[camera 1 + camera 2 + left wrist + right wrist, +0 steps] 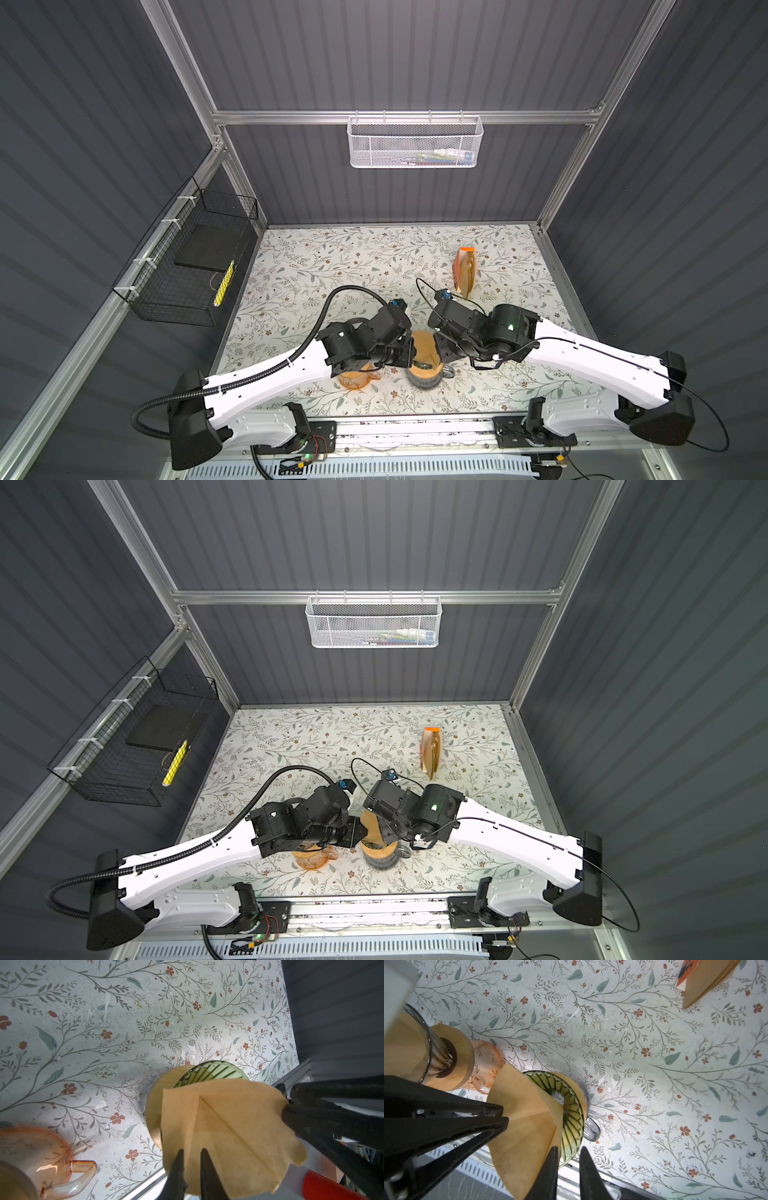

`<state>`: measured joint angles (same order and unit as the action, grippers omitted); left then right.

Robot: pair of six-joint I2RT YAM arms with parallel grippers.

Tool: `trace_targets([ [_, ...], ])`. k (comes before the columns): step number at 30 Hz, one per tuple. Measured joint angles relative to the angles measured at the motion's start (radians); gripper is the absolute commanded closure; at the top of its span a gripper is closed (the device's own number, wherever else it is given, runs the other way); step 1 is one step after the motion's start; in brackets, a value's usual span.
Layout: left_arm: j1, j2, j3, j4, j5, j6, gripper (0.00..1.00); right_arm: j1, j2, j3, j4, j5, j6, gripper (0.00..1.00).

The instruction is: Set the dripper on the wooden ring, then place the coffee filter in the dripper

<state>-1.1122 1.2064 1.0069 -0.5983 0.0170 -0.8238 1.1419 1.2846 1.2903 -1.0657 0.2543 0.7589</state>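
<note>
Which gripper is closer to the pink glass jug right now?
Left. The left gripper is on the green dripper's side facing the pink glass jug; the right gripper is on the dripper's opposite side.

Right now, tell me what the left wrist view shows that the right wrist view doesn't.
Left wrist only: an unidentifiable red object. Right wrist only: the filter pack and a clear glass handle. Both: the coffee filter close to the green dripper, the pink carafe, the left gripper and right gripper at the filter's edges, and the floral table.
</note>
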Motion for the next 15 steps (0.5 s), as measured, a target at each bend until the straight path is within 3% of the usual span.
trace_targets([
  [9,0.0,0.006,0.04,-0.007,0.0,0.0,0.83,0.0,-0.008,0.0,0.017,0.007,-0.001,0.7],
  [15,0.0,0.029,0.071,-0.006,0.0,0.002,0.83,0.0,-0.031,0.0,0.048,0.003,-0.001,0.77],
])
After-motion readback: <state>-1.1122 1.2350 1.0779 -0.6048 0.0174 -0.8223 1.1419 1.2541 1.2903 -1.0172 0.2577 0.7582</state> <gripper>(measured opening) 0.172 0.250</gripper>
